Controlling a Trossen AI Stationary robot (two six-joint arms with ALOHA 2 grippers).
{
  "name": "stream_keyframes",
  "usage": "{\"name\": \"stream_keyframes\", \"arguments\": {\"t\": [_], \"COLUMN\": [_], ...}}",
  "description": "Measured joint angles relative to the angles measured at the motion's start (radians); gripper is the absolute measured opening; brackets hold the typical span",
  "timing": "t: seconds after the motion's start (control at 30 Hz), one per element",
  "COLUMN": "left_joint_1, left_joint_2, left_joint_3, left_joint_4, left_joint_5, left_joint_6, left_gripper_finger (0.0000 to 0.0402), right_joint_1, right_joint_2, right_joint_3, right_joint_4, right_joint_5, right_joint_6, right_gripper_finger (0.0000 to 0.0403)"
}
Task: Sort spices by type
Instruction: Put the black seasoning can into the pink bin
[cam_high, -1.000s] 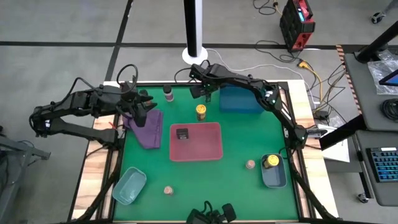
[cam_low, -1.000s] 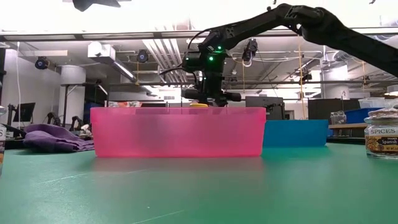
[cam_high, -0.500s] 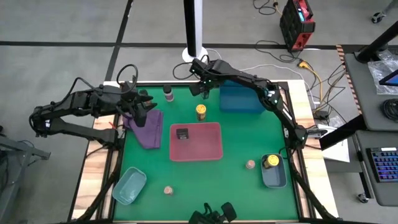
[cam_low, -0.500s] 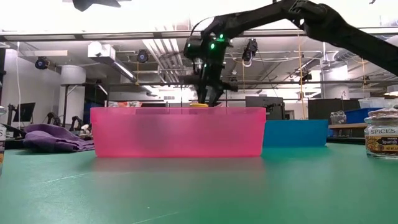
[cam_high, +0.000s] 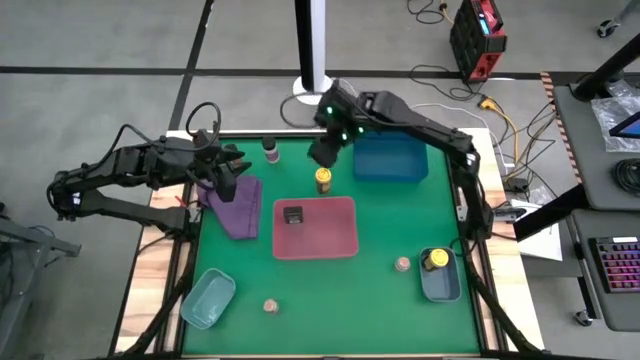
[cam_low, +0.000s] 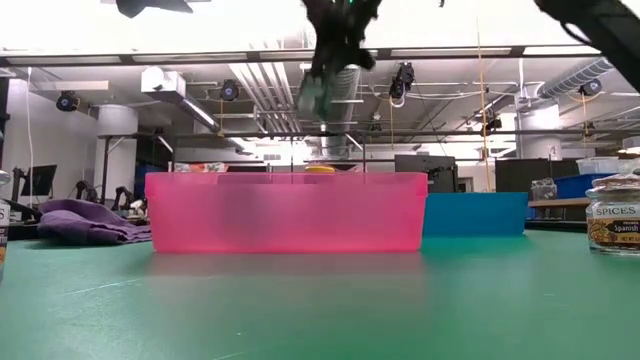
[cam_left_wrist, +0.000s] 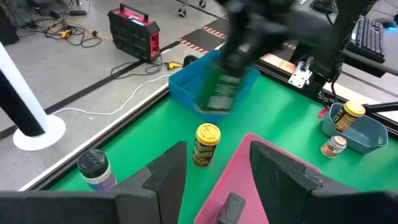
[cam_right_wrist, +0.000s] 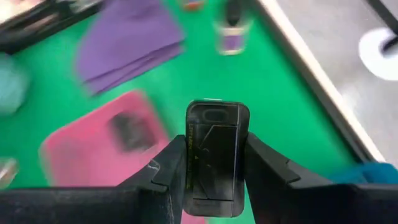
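Note:
My right gripper (cam_high: 325, 150) hangs high over the table's far side, above a yellow-capped jar (cam_high: 323, 180), and is shut on a black square tin (cam_right_wrist: 216, 155). The tin shows blurred in the low view (cam_low: 318, 95). A second black tin (cam_high: 293, 214) lies in the red tray (cam_high: 340, 245). A dark shaker (cam_high: 271, 151) stands by the far edge. Another yellow-capped jar (cam_high: 435, 261) sits in the grey-blue tray (cam_high: 440, 288). Two tan jars (cam_high: 402, 265) (cam_high: 270, 305) stand on the mat. My left gripper (cam_high: 238, 172) waits open over the purple cloth (cam_high: 236, 205). My right gripper pinches the black tin between its two fingers, one finger (cam_right_wrist: 174, 165) on each of two opposite side walls (cam_right_wrist: 193, 155). The fingers come from above, pointing down at a slant. The tin is lifted clear of the table and stands lengthwise between the fingers.
A blue tray (cam_high: 388, 160) sits at the far right, close beside the right arm. A teal tray (cam_high: 208, 297) lies at the near left corner. Open green mat lies between the red tray and the near edge.
The right gripper has risen from table height behind the red tray to well above it, turning as it went, and carries the black tin up clear of the table. The left arm has kept still.

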Motion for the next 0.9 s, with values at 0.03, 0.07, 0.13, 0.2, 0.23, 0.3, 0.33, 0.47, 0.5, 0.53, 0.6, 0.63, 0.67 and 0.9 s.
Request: {"name": "stream_keyframes", "arguments": {"t": [0.03,0.07,0.13,0.2,0.23,0.3,0.33,0.47,0.5,0.53,0.6,0.63,0.67,0.9], "left_joint_1": [0.0,0.0,0.0,0.0,0.0,0.0,0.0,0.0,0.0,0.0,0.0,0.0,0.0,-0.005], "left_joint_2": [0.0,0.0,0.0,0.0,0.0,0.0,0.0,0.0,0.0,0.0,0.0,-0.002,-0.004,-0.047], "left_joint_3": [0.0,0.0,0.0,0.0,0.0,0.0,0.0,0.0,0.0,0.0,0.0,0.0,0.0,0.0], "left_joint_4": [0.0,0.0,0.0,0.0,0.0,0.0,0.0,0.0,0.0,0.0,-0.001,-0.001,-0.001,-0.054], "left_joint_5": [0.0,0.0,0.0,0.0,0.0,0.0,0.0,0.0,0.0,0.0,0.0,0.001,0.001,0.038], "left_joint_6": [0.0,0.0,0.007,0.014,0.015,0.015,0.015,0.029,0.035,0.041,0.042,0.042,0.042,-0.002], "left_gripper_finger": [0.0161,0.0161,0.0161,0.0161,0.0161,0.0161,0.0161,0.0161,0.0161,0.0161,0.0161,0.0161,0.0161,0.0158], "right_joint_1": [0.029,0.06,0.116,0.172,0.197,0.246,0.264,0.334,0.346,0.355,0.361,0.361,0.359,0.32], "right_joint_2": [-0.012,-0.021,-0.035,-0.037,-0.034,-0.017,-0.005,0.064,0.084,0.105,0.147,0.171,0.191,0.277], "right_joint_3": [0.0,0.0,0.0,0.0,0.0,-0.001,-0.002,-0.004,-0.004,-0.004,-0.004,-0.004,-0.004,-0.008], "right_joint_4": [-0.01,-0.017,-0.058,-0.108,-0.126,-0.162,-0.174,-0.17,-0.168,-0.167,-0.167,-0.167,-0.169,-0.132], "right_joint_5": [-0.007,-0.01,-0.013,-0.013,-0.013,-0.01,-0.011,-0.001,0.006,0.015,0.024,0.025,0.027,0.051], "right_joint_6": [-0.019,-0.032,-0.069,-0.095,-0.101,-0.104,-0.105,-0.15,-0.171,-0.19,-0.239,-0.262,-0.287,-0.427], "right_gripper_finger": [0.0119,0.0119,0.0119,0.0119,0.0119,0.0119,0.0119,0.0119,0.0119,0.0119,0.0119,0.0119,0.0119,0.0119]}}
